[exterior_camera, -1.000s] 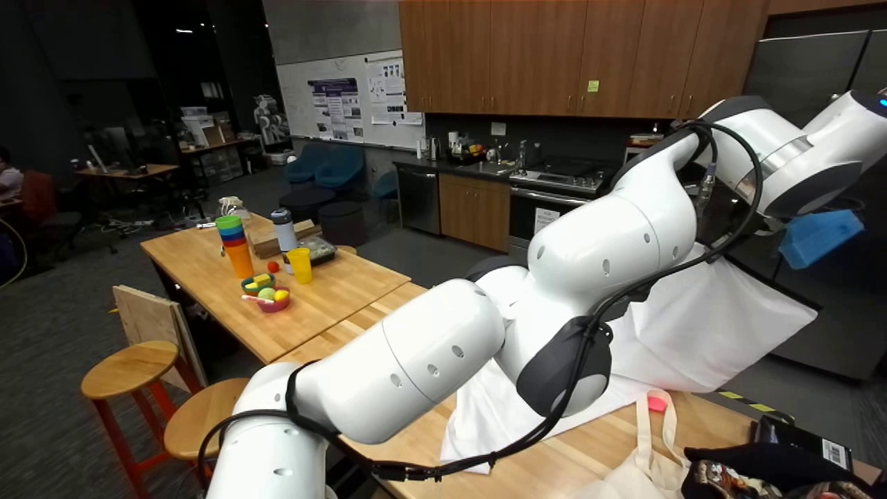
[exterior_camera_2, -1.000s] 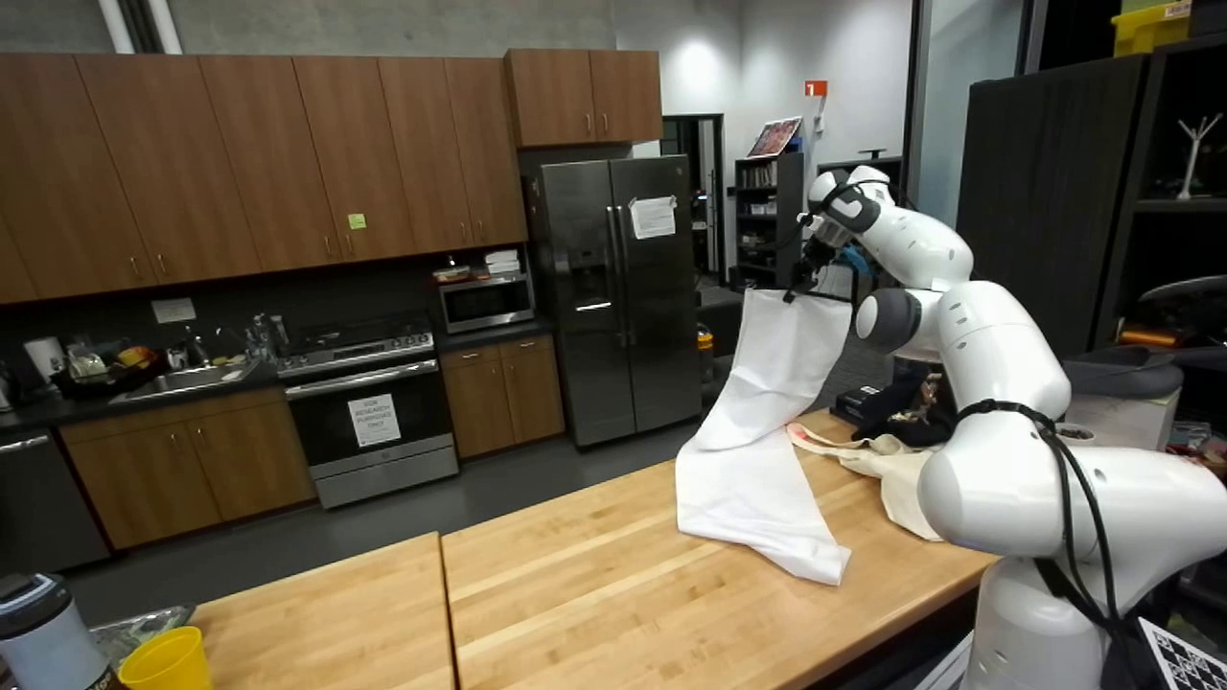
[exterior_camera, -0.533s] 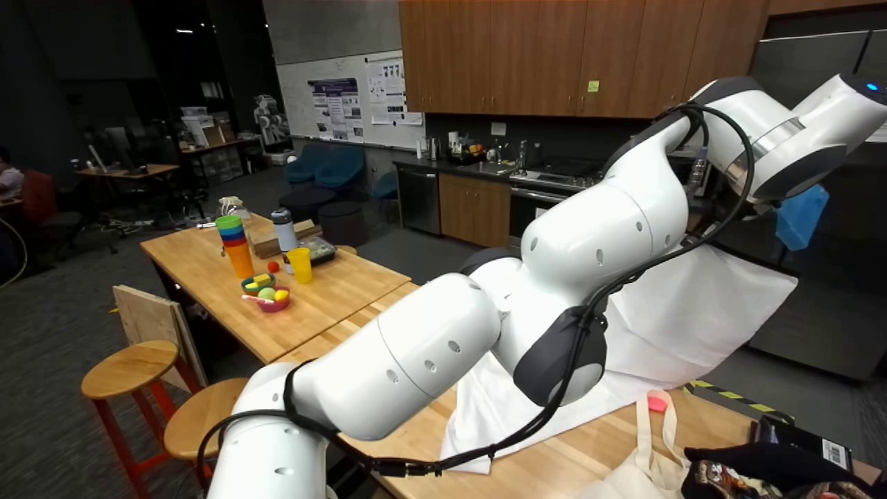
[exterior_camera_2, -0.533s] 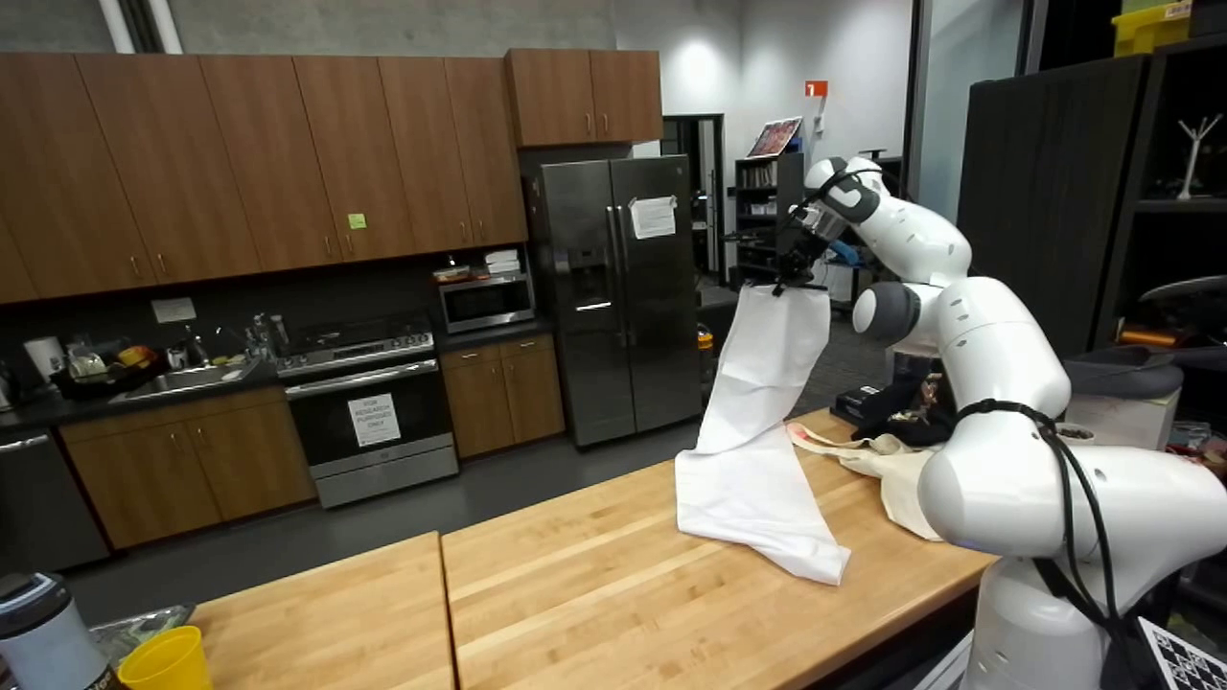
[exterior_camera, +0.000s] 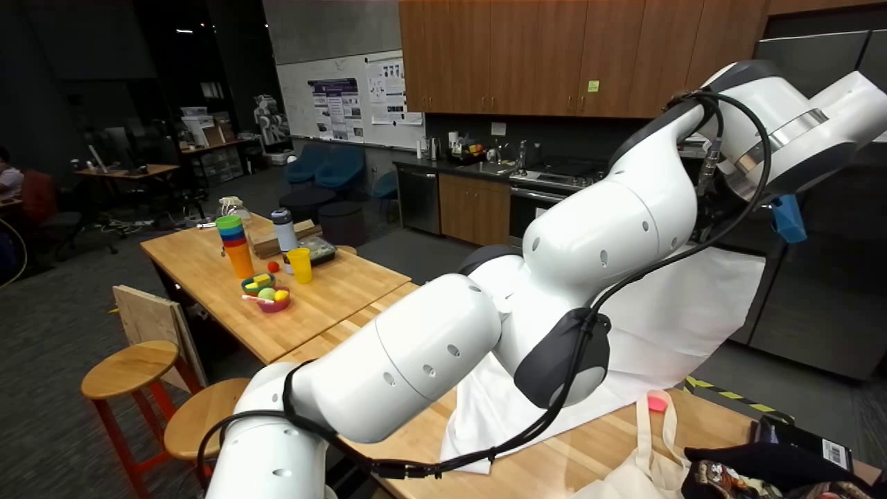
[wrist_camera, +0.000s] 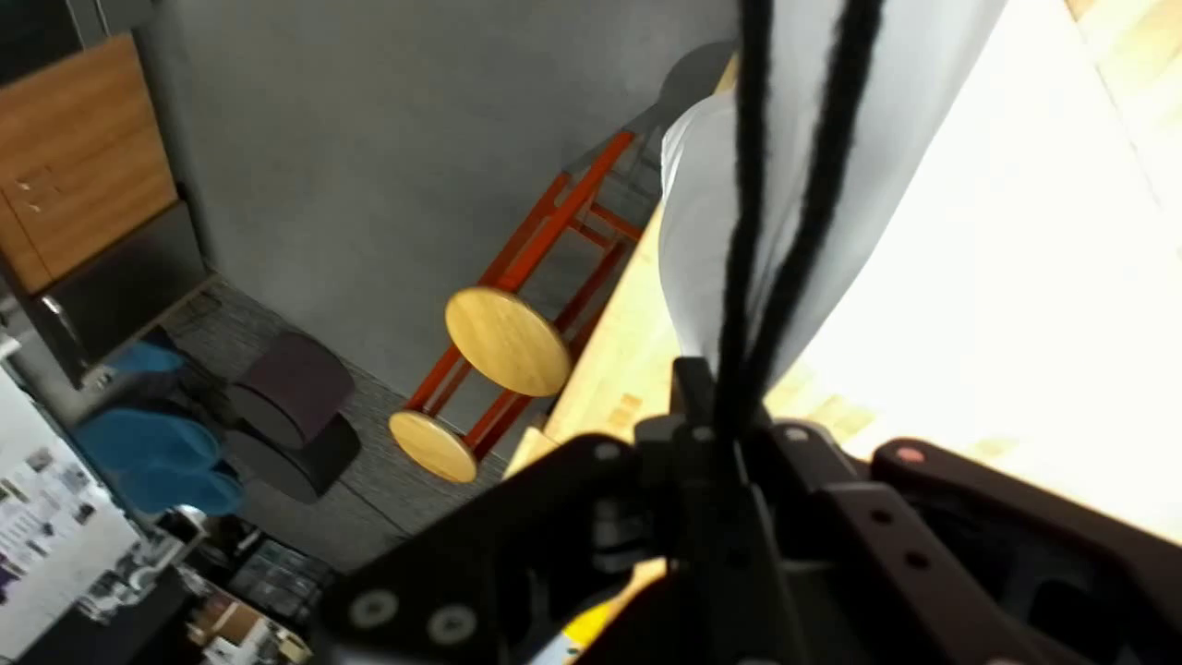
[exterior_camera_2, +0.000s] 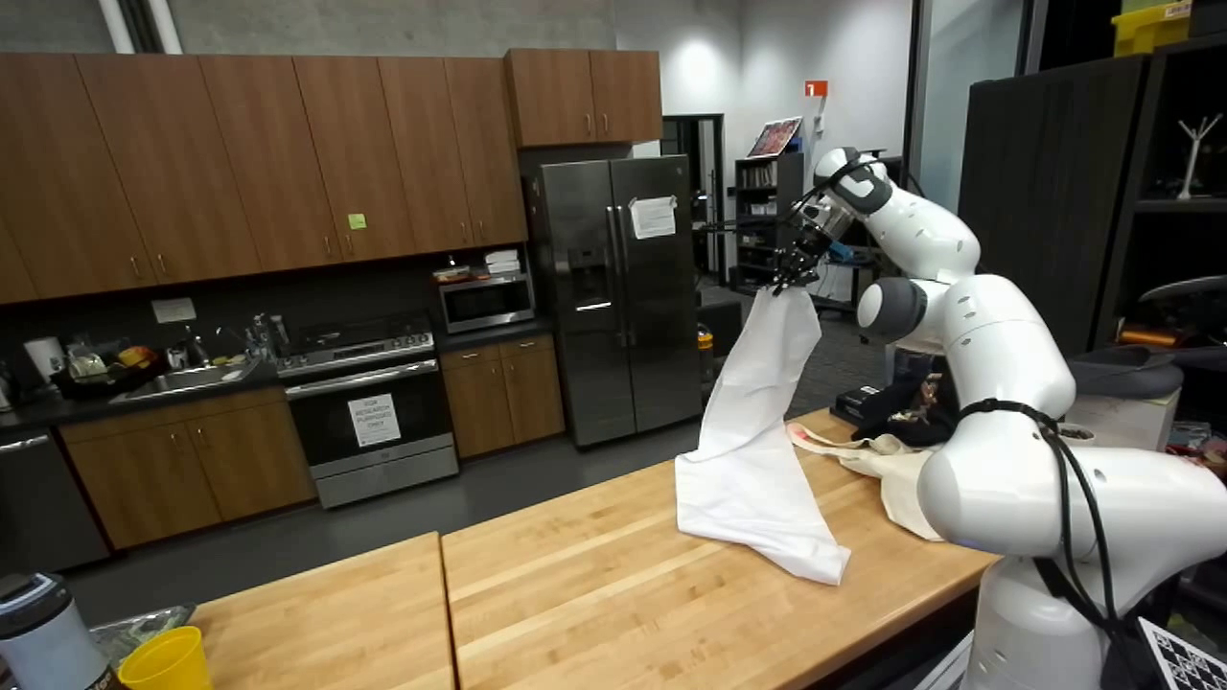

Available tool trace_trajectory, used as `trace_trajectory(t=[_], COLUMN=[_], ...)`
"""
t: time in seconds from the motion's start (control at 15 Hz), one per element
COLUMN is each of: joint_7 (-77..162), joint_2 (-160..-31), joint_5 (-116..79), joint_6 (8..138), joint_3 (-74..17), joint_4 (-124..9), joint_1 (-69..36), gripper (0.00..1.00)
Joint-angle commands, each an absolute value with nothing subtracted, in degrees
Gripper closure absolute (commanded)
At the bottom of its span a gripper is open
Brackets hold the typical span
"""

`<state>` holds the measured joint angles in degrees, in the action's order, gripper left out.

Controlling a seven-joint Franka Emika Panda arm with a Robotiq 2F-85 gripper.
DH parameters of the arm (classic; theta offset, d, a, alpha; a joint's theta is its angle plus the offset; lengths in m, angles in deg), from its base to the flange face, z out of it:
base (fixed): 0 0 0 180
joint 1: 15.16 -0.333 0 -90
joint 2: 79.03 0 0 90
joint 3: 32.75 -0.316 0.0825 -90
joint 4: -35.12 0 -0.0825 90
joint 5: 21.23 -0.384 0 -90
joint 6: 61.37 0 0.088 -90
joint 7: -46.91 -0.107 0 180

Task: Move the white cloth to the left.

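Observation:
The white cloth [exterior_camera_2: 754, 402] hangs from my gripper [exterior_camera_2: 784, 286] at its dark upper edge. Its lower end lies wrinkled on the wooden table [exterior_camera_2: 594, 565]. In an exterior view the cloth [exterior_camera: 682, 312] is partly hidden behind the arm, and the fingertips are hidden there too. In the wrist view the gripper [wrist_camera: 725, 406] is closed on the cloth's dark edge, and black strips run up from the fingertips. The pale cloth [wrist_camera: 1025, 268] spreads beyond them, overexposed on the right. The gripper is well above the table.
A cream tote bag [exterior_camera_2: 891, 470] lies beside the cloth, with a black box and dark fabric [exterior_camera: 769, 464] near it. A yellow cup [exterior_camera: 300, 265], a bottle [exterior_camera: 284, 235], stacked cups [exterior_camera: 235, 246] and bowls [exterior_camera: 273, 299] stand on the far table. Stools [wrist_camera: 508, 342] are beside the table.
My wrist has turned. The gripper and the cloth's raised end have shifted slightly left in an exterior view, and the raised free corner has swung inward. The cloth's lower end has stayed on the table.

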<state>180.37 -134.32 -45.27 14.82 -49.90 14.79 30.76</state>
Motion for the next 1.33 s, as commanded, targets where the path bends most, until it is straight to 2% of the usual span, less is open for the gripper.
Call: trace_trajectory(t=[0.0,0.27,0.33,0.6,0.67,0.73,0.8,1.07,1.27], joint_7=[190.88,202.93,197.71,196.09,196.00,195.86,195.84,195.88,195.89], joint_2=[-133.42,-133.39,-132.16,-133.11,-133.37,-133.82,-133.49,-133.77,-133.87], joint_5=[-45.86,-45.42,-37.56,-25.75,-24.30,-20.74,-24.34,-21.71,-21.70], joint_6=[8.57,2.13,1.45,-1.42,-1.74,-1.57,-0.62,-0.83,-0.87], joint_3=[-50.32,-49.95,-61.38,-79.01,-80.91,-84.99,-79.53,-83.46,-83.56], joint_4=[14.79,14.79,14.79,14.93,14.92,14.91,14.89,14.68,14.56], joint_1=[31.92,32.43,32.28,34.13,34.35,35.21,33.22,34.74,35.06], gripper=[0.99,0.99,0.99,0.99,0.99,0.71,0.95,0.72,0.71])
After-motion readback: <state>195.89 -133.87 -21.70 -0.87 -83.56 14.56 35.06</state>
